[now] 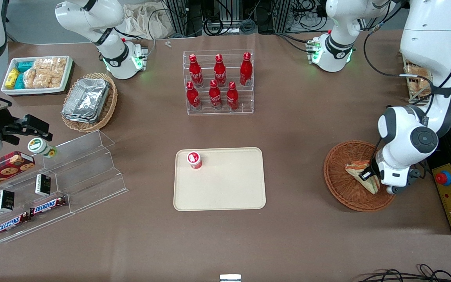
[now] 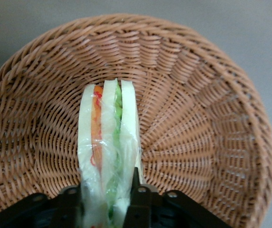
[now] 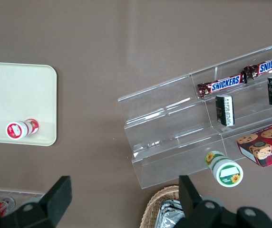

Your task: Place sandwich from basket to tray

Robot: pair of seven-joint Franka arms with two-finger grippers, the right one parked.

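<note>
I am seeing the gripper (image 2: 108, 204) sitting low inside the basket (image 1: 339, 176), toward the working arm's end of the table, and its two dark fingers (image 2: 137, 202) are pressing against the bread faces of the sandwich (image 2: 108, 142), one on each side, so it is pinching the wedge. The sandwich is standing on edge in the wrist view, with its orange-red layer and its green layer showing between three pale slices, wrapped in clear film. From the front I am seeing it lying in the basket, partly under the arm's wrist. The tray (image 1: 225, 188) is lying well apart from the basket, at the middle of the table, and a small red-and-white cup (image 1: 194, 159) is standing on one of its corners.
</note>
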